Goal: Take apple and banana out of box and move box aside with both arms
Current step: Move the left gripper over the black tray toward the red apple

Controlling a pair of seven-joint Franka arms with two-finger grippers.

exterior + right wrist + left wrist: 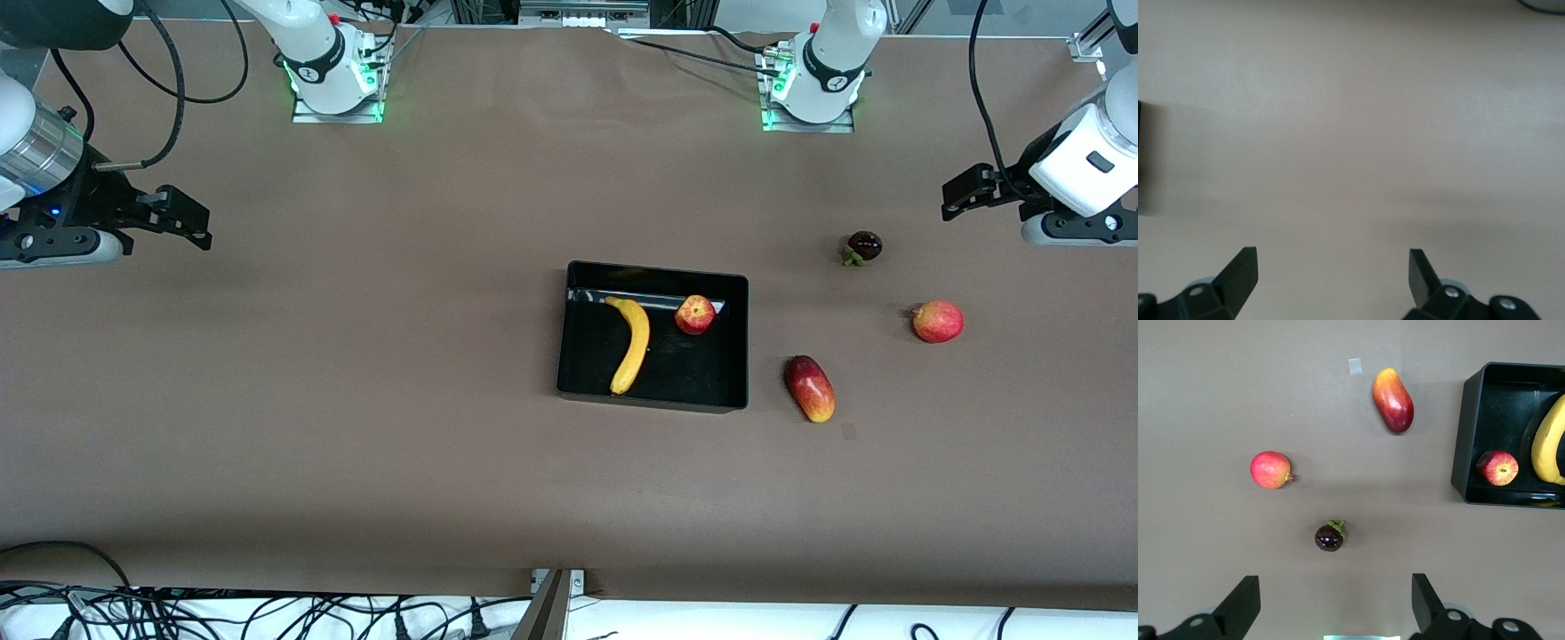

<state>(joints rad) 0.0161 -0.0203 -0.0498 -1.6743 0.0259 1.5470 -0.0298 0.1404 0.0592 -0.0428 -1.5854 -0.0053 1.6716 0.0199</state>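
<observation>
The black box (pixel 741 342) (pixel 1466 427) sits at the table's middle. In it lie a yellow banana (pixel 632 344) (pixel 1548 440) and a small red apple (pixel 694 315) (pixel 1497 467), apart from each other. My left gripper (pixel 949 197) (pixel 1331 597) hangs open and empty above the table at the left arm's end, near a dark purple fruit. My right gripper (pixel 200 227) (pixel 1331 273) hangs open and empty over bare table at the right arm's end.
Beside the box toward the left arm's end lie an oblong red-yellow mango (pixel 809 388) (pixel 1393 400), a round red fruit with a nub (pixel 938 321) (pixel 1271 469) and a dark purple fruit (pixel 863 246) (pixel 1329 536). A small tape mark (pixel 1355 366) lies near the mango.
</observation>
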